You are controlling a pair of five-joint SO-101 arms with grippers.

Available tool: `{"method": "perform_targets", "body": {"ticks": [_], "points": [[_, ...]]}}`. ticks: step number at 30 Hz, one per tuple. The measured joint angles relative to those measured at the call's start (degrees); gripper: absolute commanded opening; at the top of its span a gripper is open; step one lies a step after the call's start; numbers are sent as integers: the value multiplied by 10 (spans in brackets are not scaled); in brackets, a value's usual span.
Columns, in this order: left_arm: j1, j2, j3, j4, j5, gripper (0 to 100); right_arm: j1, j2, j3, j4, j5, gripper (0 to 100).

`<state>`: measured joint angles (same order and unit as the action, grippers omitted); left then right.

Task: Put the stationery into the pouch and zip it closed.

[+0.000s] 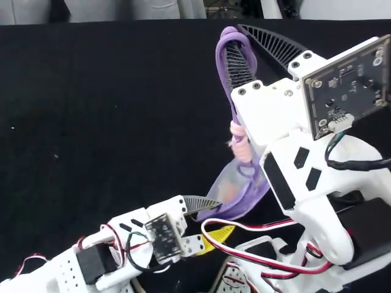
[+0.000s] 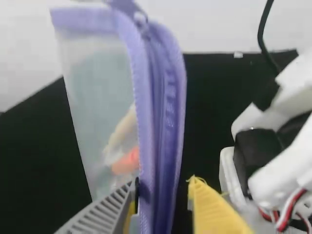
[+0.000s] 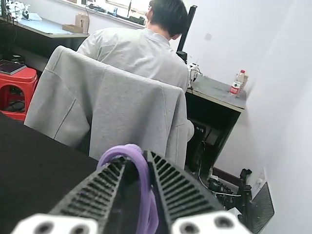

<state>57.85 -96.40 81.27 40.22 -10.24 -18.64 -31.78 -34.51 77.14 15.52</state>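
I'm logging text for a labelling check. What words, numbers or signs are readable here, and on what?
No text is readable.
circuit board, high view: markings too small to read.
bottle, right wrist view: label too small to read.
pouch: no print visible.

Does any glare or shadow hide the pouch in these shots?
High view: the black table swallows shadows; no glare on the pouch. Left wrist view: light passes through its clear side, showing an orange item inside. Right wrist view: evenly lit room, no glare.
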Motion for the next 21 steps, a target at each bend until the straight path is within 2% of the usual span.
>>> {"method": "perform_targets", "body": {"ticks": [3, 10, 16, 21], "points": [[-5, -3, 7, -19, 9, 185, 0, 0, 0, 0, 0, 12], [-48, -3, 7, -58, 105, 218, 0, 0, 0, 0, 0, 12], [-77, -3, 7, -62, 115, 218, 0, 0, 0, 0, 0, 12], [-79, -3, 7, -62, 116, 102, 0, 0, 0, 0, 0, 12]]}}
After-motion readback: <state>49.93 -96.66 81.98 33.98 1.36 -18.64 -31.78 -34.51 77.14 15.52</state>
